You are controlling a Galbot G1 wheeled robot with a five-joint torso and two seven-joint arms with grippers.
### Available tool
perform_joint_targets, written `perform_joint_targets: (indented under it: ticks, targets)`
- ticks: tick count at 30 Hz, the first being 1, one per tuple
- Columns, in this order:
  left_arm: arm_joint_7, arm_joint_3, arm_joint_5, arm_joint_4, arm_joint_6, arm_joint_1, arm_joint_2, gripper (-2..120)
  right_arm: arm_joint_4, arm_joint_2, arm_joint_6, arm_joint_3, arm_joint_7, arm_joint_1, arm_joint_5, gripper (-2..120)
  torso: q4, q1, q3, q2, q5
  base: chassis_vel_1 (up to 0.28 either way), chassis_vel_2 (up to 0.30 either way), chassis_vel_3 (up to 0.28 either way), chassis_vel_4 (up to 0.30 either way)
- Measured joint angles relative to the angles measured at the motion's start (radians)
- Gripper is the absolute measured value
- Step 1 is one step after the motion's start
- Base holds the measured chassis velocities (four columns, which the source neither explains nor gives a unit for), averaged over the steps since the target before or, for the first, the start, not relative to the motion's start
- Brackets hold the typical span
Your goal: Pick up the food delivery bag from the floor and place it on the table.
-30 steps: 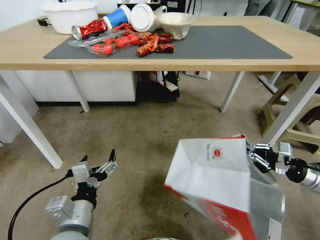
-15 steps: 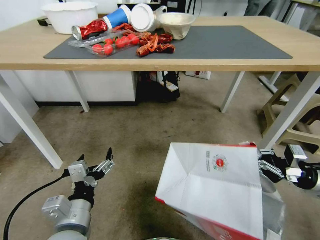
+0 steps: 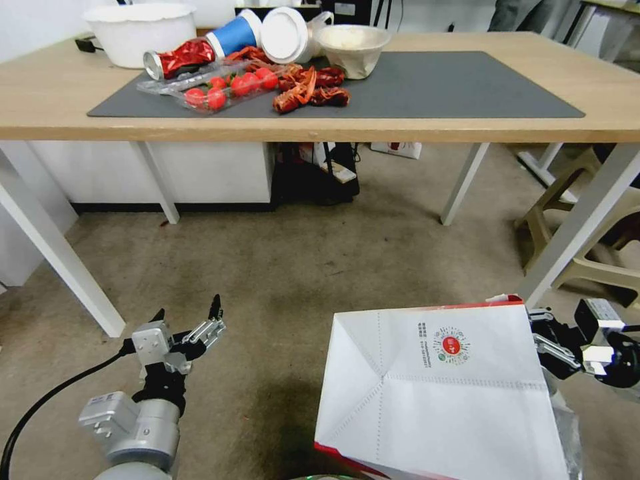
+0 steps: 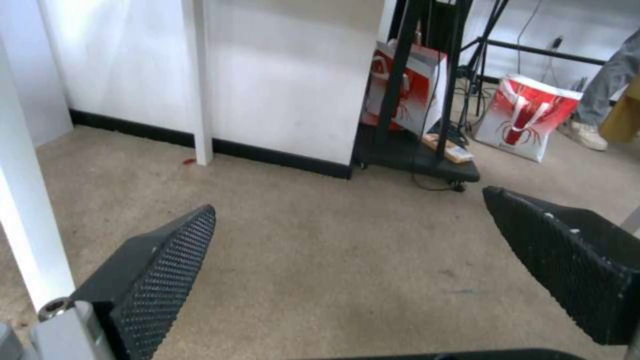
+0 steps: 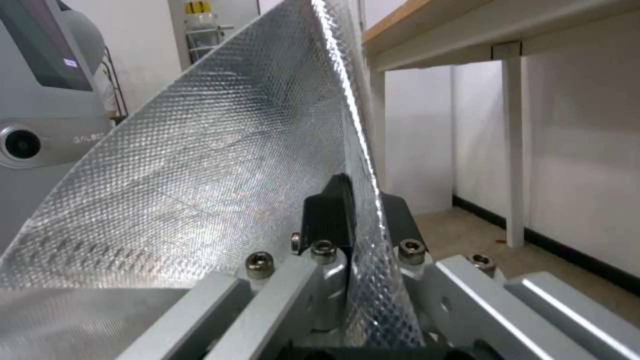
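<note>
While the right end effector (image 3: pixel 541 337) clamps the food delivery bag (image 3: pixel 433 393) rim, bag tilted above the floor (image 3: pixel 300 267), left end effector (image 3: pixel 190 313) spread apart.

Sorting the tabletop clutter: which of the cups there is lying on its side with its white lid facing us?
The whitish paper cup with the round white lid, tipped over beside the white paper bowl; the bowl stands upright, unlidded.

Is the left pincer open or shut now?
Open. The left pincer hangs low over the floor, its two fingers spread wide apart with nothing between them, only carpet behind.
</note>
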Motion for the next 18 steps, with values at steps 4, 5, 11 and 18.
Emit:
perform_joint_targets:
  ticks: [4,5,11,18]
  targets:
    - [-0.007,0.000,-0.001,0.001,-0.002,0.000,0.001,100,0.006,0.004,0.000,-0.001,0.001,-0.001,-0.003,0,0.0001,0.000,0.000,0.000,0.0000,0.000,0.000,0.000,0.000]
    - [-0.009,0.001,-0.001,0.001,-0.003,-0.001,0.000,100,0.007,0.005,0.000,-0.001,0.001,-0.003,-0.005,0,0.0001,0.000,0.000,0.000,0.0000,0.000,0.000,0.000,0.000]
    - [-0.007,0.016,-0.015,0.006,-0.011,-0.007,-0.002,100,0.015,0.016,0.003,0.004,-0.004,-0.019,-0.010,0,0.0000,0.000,0.000,0.000,-0.0001,0.000,0.000,0.000,0.000]
    - [0.034,0.017,-0.016,0.008,-0.022,-0.012,0.000,100,0.022,0.028,0.004,0.011,-0.014,-0.027,-0.011,0,0.0000,0.001,0.014,0.016,0.0000,0.000,0.000,0.000,0.000]
